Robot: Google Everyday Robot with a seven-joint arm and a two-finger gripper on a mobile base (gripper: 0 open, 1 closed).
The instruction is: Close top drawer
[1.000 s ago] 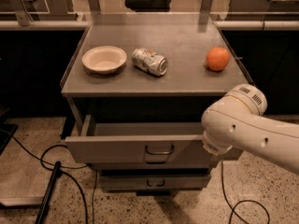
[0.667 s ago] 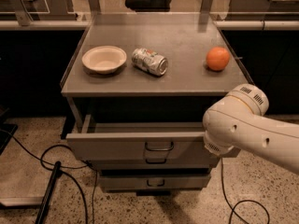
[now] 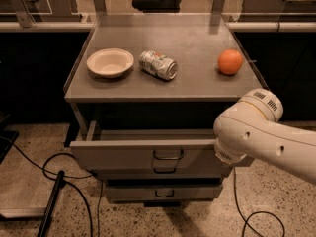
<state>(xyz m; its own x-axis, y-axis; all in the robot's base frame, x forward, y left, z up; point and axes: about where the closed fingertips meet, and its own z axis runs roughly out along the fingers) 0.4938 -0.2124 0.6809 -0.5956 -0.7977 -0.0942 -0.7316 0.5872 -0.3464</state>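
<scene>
The top drawer (image 3: 128, 154) of the grey metal cabinet is pulled out part way, with its dark loop handle (image 3: 168, 155) at the centre of the front panel. My white arm (image 3: 256, 132) comes in from the right and its rounded end lies against the right end of the drawer front. The gripper is hidden behind this arm, so none of it shows.
On the cabinet top (image 3: 197, 83) stand a white bowl (image 3: 110, 62), a crushed can on its side (image 3: 158, 64) and an orange (image 3: 230, 61). Two lower drawers (image 3: 158, 191) are shut. Black cables (image 3: 59, 181) lie on the speckled floor at the left and lower right.
The arm has shifted only very slightly. The top drawer stands about as far out as before.
</scene>
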